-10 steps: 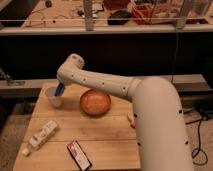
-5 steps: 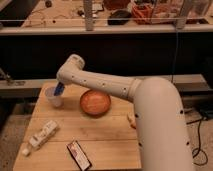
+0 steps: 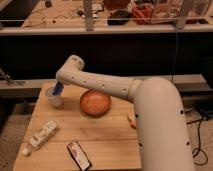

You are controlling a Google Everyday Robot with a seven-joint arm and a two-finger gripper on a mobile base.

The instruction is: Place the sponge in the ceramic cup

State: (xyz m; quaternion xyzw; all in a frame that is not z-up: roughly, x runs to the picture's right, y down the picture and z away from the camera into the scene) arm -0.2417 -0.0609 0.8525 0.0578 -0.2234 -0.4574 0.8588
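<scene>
The white ceramic cup [image 3: 53,99] stands at the far left of the wooden table [image 3: 100,135]. The blue sponge [image 3: 58,89] sits tilted at the cup's mouth, its lower end at or just inside the rim. My gripper [image 3: 59,85] reaches down from the white arm's bend directly onto the sponge, above the cup. The arm hides the gripper's tips.
An orange-brown bowl [image 3: 95,102] sits right of the cup. A white bottle [image 3: 42,135] lies at the front left and a dark flat packet [image 3: 79,155] near the front edge. A small orange item [image 3: 131,120] lies beside the arm. A dark shelf wall runs behind the table.
The arm and sponge have shifted only slightly over the cup. Everything else on the table stays where it was.
</scene>
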